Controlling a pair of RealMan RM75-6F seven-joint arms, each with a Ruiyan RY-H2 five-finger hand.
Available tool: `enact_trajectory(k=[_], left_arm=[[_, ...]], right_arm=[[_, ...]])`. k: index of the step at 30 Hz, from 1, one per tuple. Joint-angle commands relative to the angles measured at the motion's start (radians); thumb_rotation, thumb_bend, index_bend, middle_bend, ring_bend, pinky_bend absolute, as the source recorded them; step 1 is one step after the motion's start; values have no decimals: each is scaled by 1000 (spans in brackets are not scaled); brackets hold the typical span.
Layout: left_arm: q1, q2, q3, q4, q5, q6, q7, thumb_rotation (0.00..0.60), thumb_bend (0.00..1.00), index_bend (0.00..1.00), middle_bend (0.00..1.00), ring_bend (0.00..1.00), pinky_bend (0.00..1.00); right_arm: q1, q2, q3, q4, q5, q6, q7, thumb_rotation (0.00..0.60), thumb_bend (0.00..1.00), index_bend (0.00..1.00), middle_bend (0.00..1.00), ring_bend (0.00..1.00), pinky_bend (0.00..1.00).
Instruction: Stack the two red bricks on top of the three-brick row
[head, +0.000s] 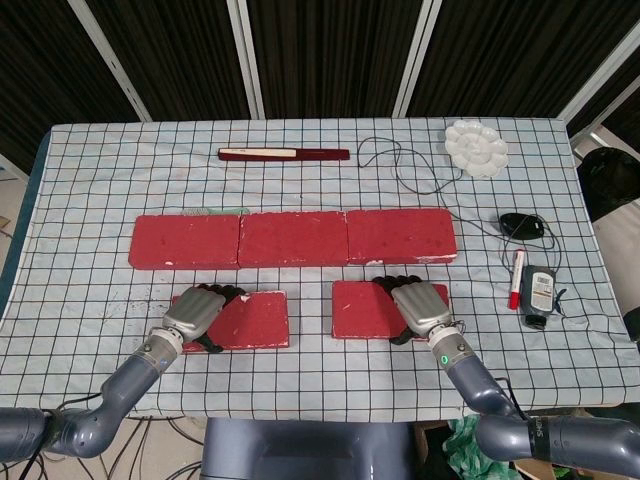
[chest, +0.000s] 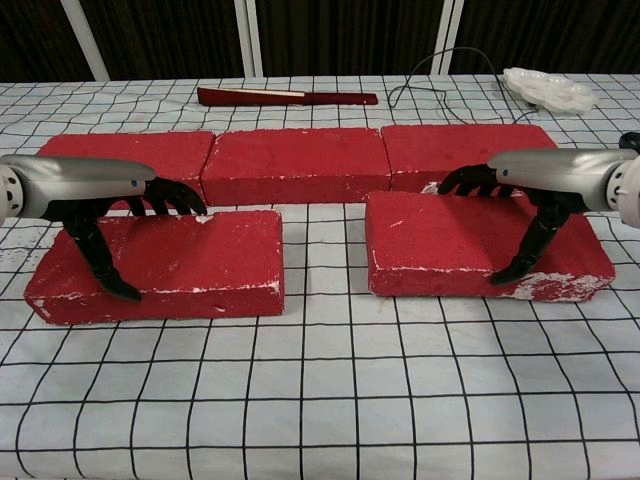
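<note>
No writing can be read in either view. The small grey device (head: 540, 295) at the right edge of the table (head: 90, 160) has a pale label, but its print is too small to make out.

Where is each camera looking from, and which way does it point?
Head view: sits high, looks down on the checked tablecloth; shows both grey arms and hands.
Chest view: sits low at the table's near edge, looks forward across the bricks; shows the left hand and right hand.
Both share: the row of three red bricks, the left loose red brick, the right loose red brick, and the hands over them.
</note>
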Motion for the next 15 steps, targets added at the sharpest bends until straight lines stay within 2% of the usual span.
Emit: enact_trajectory(k=[1, 15], left_arm=[[-3, 0, 3, 2, -5, -5, 1, 600, 208, 175, 271, 169, 298], [-8, 7, 6, -3, 7, -12, -8, 600, 208, 175, 271, 169, 298]], right_arm=[[0, -1, -1, 0, -2, -1, 1, 600, 131, 131, 239, 235, 211], [2, 3, 5, -3, 0, -1, 1, 600, 131, 130, 239, 235, 211]])
